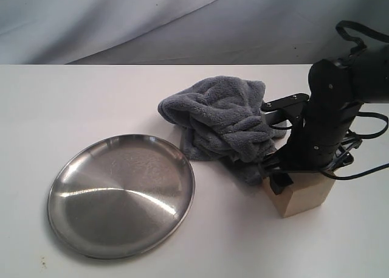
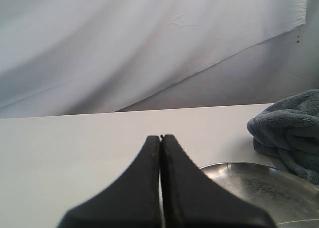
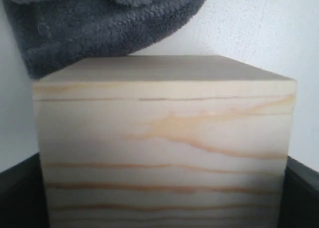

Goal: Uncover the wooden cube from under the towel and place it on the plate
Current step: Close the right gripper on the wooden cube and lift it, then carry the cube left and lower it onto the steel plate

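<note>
While the right gripper (image 1: pixel 304 178) squeezes the wooden cube (image 1: pixel 301 200) between its fingers (image 3: pixel 17 193) on the table (image 1: pixel 243 244), the towel (image 1: pixel 225 117) sits bunched just beside it; the plate (image 1: pixel 121 193) lies well apart, bare table between; the left gripper (image 2: pixel 160 138) is pinched together.

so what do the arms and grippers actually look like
All that shows is matte black. The right arm is a chunky housing with small screws and thin black cables looping off it. The left gripper has two smooth fingers that taper from wide bases to narrow tips.
</note>
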